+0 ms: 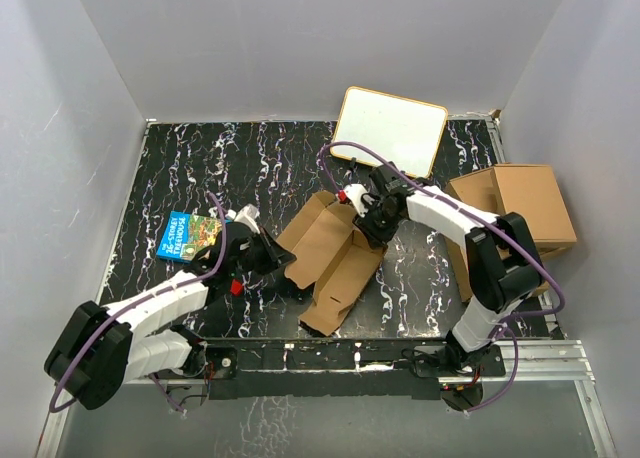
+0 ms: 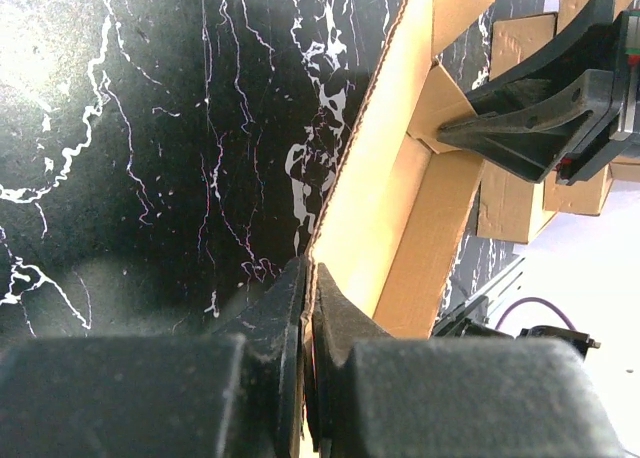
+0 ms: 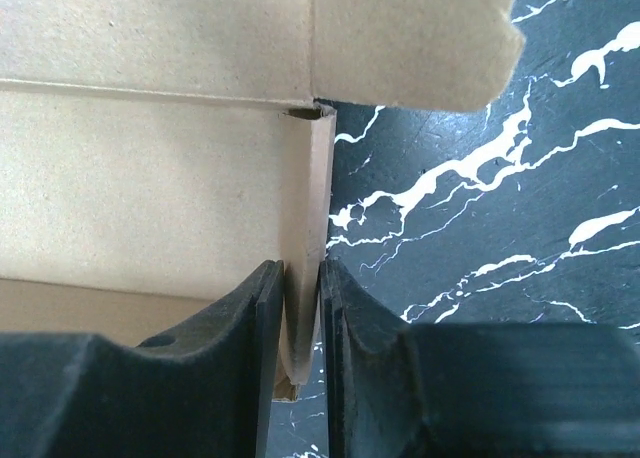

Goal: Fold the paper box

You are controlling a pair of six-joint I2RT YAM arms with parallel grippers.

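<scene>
The paper box (image 1: pixel 330 260) is a brown cardboard die-cut piece lying partly folded in the middle of the black marbled table (image 1: pixel 200 168). My left gripper (image 1: pixel 285 261) is at its left edge. In the left wrist view the left gripper (image 2: pixel 308 278) is shut on the thin raised edge of the paper box (image 2: pixel 390 178). My right gripper (image 1: pixel 362 228) is at the box's far right corner. In the right wrist view the right gripper (image 3: pixel 300 278) is part open around an upright folded flap of the paper box (image 3: pixel 150 178). The right arm's fingers (image 2: pixel 540 108) show beyond the cardboard.
A blue picture book (image 1: pixel 190 235) lies left of the left gripper. A white board (image 1: pixel 390 128) leans at the back. A pile of larger brown boxes (image 1: pixel 520 203) stands at the right, close to the right arm. White walls enclose the table.
</scene>
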